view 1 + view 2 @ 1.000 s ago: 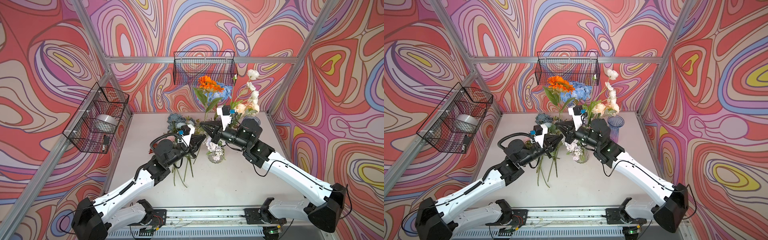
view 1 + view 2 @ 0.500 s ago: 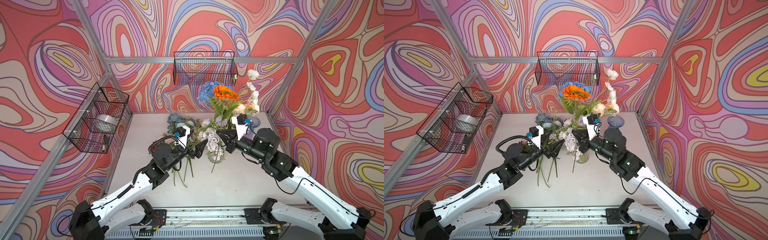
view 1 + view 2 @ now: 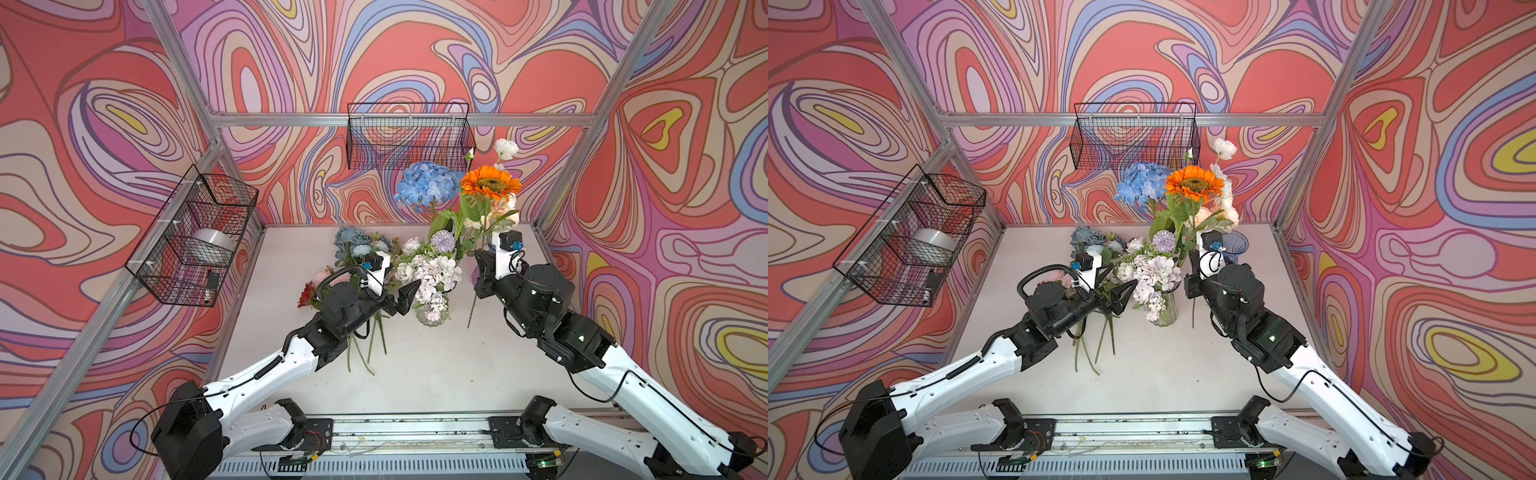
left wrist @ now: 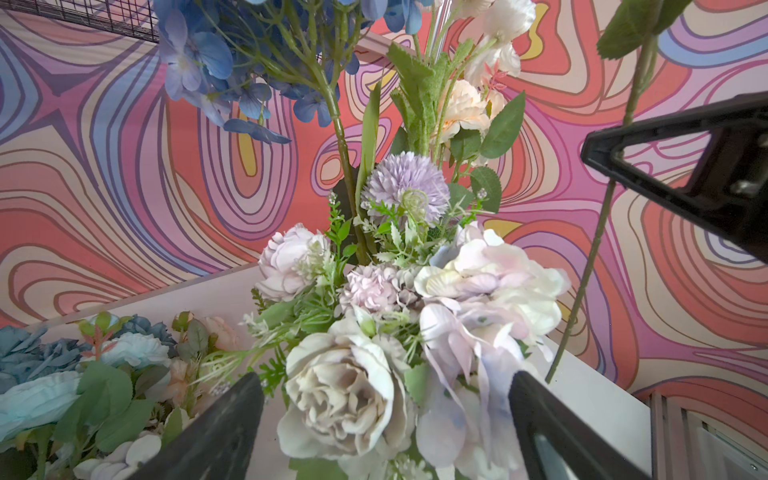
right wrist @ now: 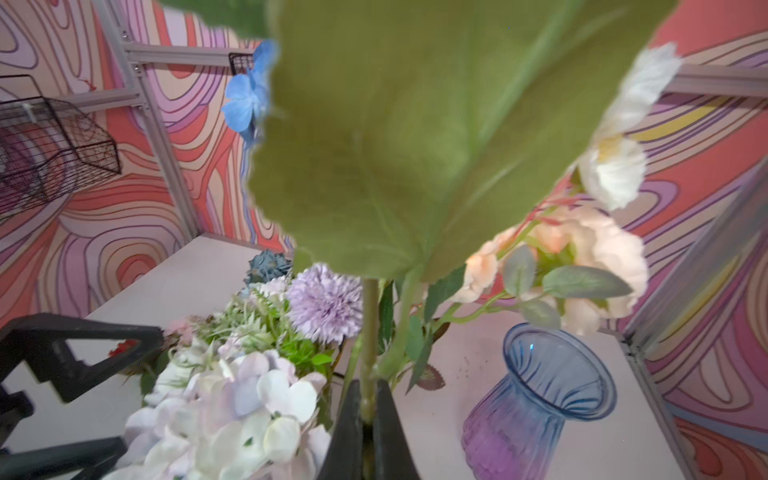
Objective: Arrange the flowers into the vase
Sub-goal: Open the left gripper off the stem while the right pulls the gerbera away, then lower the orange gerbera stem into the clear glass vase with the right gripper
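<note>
Right gripper (image 5: 368, 388) is pinched tight on the sunflower (image 3: 490, 185) stem, partway down. The bloom stands high at far right, and the stem's lower end hangs just right of the clear vase (image 3: 432, 313), outside it; can't tell if it touches the table (image 3: 415, 374). Left gripper (image 3: 409, 293) is spread wide and holds nothing, just left of the clear vase with its fingers (image 4: 232, 415) either side of the pale blooms (image 3: 438, 272). The clear vase sits mid-table, packed with those blooms, and the hydrangea (image 3: 428, 183) rises above them. Loose flowers (image 3: 357, 245) lie on the table at far left, under the left arm. The blue vase (image 5: 540, 403) stands upright at far right and looks empty.
</note>
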